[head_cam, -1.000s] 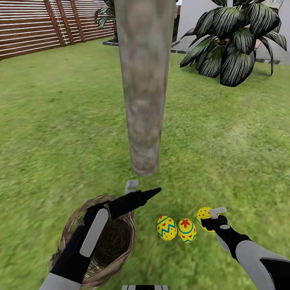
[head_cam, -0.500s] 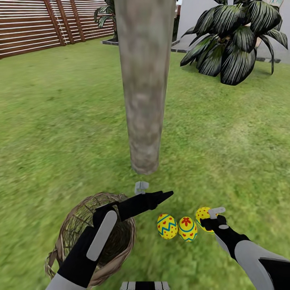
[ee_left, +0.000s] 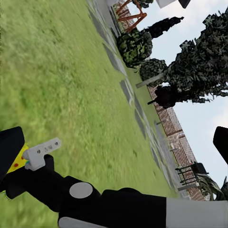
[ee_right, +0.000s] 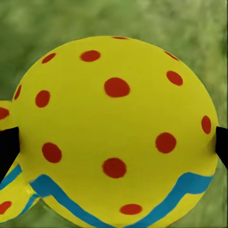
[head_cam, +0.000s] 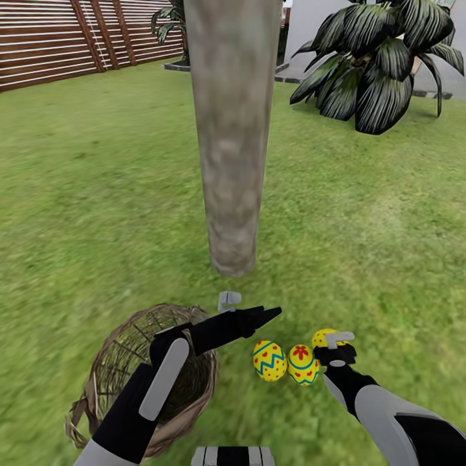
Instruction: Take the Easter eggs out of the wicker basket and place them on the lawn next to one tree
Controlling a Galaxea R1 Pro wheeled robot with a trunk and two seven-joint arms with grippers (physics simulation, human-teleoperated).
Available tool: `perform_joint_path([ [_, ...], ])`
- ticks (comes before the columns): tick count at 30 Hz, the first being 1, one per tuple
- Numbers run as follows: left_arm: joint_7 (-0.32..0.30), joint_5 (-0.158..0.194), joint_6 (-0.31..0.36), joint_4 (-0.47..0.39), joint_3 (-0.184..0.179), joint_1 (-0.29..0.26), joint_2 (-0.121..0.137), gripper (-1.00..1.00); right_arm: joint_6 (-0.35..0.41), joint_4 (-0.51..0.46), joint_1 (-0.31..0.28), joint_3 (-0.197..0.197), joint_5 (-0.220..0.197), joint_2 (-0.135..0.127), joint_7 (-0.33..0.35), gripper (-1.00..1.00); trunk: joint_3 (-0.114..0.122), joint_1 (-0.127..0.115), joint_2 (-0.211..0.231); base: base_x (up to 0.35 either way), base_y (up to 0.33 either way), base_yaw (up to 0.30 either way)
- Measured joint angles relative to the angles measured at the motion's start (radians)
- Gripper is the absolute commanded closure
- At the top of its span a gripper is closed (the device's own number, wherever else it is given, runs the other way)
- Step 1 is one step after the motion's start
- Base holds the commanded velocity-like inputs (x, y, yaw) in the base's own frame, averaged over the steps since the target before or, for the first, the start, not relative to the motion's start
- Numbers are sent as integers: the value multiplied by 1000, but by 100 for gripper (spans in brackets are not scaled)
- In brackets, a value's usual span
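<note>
Yellow egg (ee_right: 116, 133), red dots, blue zigzag, clamped in right claw (head_cam: 331, 349).

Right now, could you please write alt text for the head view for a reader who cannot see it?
Three yellow Easter eggs lie in a row on the lawn in front of a thick grey tree trunk; the right gripper is at the rightmost one. The left gripper reaches past a wicker basket with no egg visible inside.

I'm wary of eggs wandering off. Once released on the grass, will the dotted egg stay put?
Probably. The dotted egg is rounded and smooth, so it may roll slightly, but the lawn looks flat and two eggs sit beside it. The right end effector straddles it.
</note>
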Motion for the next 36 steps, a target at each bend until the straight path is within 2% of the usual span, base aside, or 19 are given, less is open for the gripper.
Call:
perform_joint_path([
  [9, -1, 0, 0, 0, 0, 0, 0, -100, -2, -9, -1, 0, 3, -1, -55, 100, -28, 35, -63, 0, 0, 0],
  [12, -1, 0, 0, 1, 0, 0, 1, -100, -2, -13, -3, 0, 5, -10, -69, 100, -38, 46, -84, 0, 0, 0],
  [18, -1, 0, 0, 1, 0, 0, 1, -100, -48, -13, -3, 0, 3, -10, -71, 100, -56, 69, -126, 0, 0, 0],
  [31, -1, 0, 1, -11, 0, 0, 1, -100, -48, -34, -3, 0, 6, -14, -85, 100, -97, 119, -217, 0, 0, 0],
  [36, -1, 0, 2, -11, 0, 0, 1, -100, -46, -37, -3, 0, 6, -26, -87, 100, -113, 138, -252, 0, 0, 0],
])
